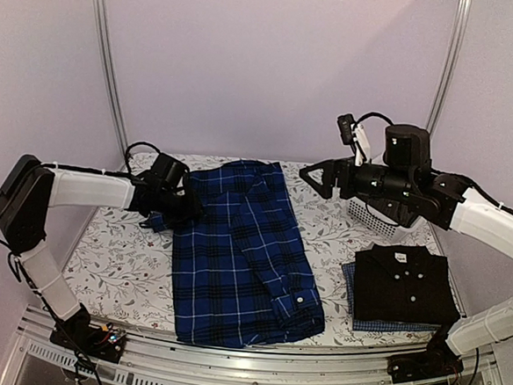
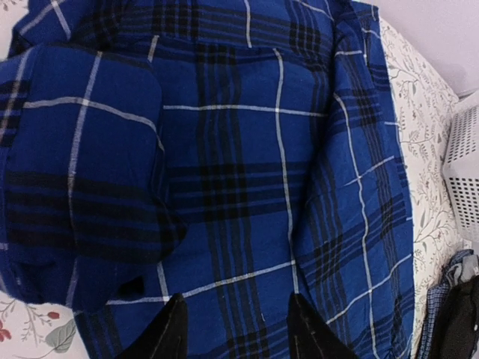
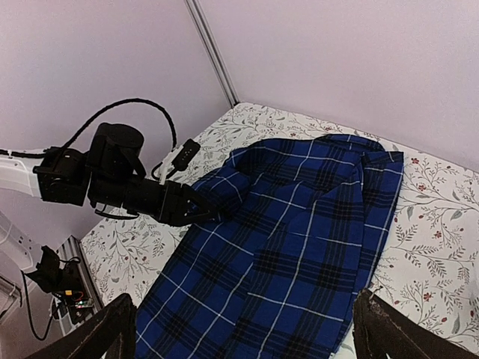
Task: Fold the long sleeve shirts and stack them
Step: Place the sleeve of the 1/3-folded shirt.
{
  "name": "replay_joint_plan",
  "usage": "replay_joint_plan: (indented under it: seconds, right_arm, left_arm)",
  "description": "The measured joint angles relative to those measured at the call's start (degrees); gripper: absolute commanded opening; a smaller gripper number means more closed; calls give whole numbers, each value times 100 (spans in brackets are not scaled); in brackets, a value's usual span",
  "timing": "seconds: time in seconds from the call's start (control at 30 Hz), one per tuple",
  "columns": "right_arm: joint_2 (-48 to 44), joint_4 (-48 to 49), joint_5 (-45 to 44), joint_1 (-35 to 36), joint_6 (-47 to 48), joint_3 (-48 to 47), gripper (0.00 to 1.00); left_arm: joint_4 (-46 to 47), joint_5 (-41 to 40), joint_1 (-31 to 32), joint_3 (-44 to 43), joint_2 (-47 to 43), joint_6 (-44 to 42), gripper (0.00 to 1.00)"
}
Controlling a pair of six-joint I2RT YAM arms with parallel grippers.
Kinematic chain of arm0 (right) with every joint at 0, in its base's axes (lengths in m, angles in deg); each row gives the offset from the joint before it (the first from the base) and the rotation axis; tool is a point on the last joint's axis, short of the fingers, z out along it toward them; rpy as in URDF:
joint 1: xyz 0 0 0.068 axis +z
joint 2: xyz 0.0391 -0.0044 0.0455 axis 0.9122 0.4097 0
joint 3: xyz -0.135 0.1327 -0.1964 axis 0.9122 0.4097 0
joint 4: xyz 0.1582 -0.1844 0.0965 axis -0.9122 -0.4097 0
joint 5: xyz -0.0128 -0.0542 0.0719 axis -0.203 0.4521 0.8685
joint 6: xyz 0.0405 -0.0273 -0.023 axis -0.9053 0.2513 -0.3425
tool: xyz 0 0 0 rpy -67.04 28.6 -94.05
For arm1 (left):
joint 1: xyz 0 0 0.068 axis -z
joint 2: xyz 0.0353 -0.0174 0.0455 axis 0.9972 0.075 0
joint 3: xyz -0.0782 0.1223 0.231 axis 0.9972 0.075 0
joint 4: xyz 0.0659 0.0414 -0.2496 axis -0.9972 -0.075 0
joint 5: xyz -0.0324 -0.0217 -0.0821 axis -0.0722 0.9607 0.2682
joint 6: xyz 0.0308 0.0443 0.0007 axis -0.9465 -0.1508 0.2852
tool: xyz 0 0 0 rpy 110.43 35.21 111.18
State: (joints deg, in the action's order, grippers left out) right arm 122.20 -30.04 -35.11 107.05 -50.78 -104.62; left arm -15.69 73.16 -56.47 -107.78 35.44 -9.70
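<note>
1. The dark blue plaid cloth shirt with thin white lines (image 1: 243,253) lies lengthwise on the flowered table cover (image 1: 111,262), directly ahead of the left gripper (image 2: 236,299). That gripper's fingers stand apart with no cloth pinched between them.
2. A flap of plaid lies doubled over just left of those fingers. It looks like a side fold, so back straight away from the hem and low, without snagging the flap.
3. The right gripper (image 1: 315,175) hangs above the shirt's far right edge, spread wide and empty. It is well placed to take that edge and bring it inward.
4. Match the width of the plain black folded shirt with white buttons (image 1: 406,284). It rests on the fine blue check shirt (image 1: 379,325), below and to the right of the right gripper.
</note>
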Motion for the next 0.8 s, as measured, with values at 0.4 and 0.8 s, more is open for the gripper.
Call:
replay_joint_plan:
  seconds: [0.4, 0.8]
  right_arm:
    - [184, 7, 116, 0, -11, 2, 99]
    - [267, 142, 173, 0, -63, 107, 99]
  left_arm:
    - [-304, -35, -1032, 409, -1010, -136, 54]
    - [22, 973, -2428, 398, 146, -459, 55]
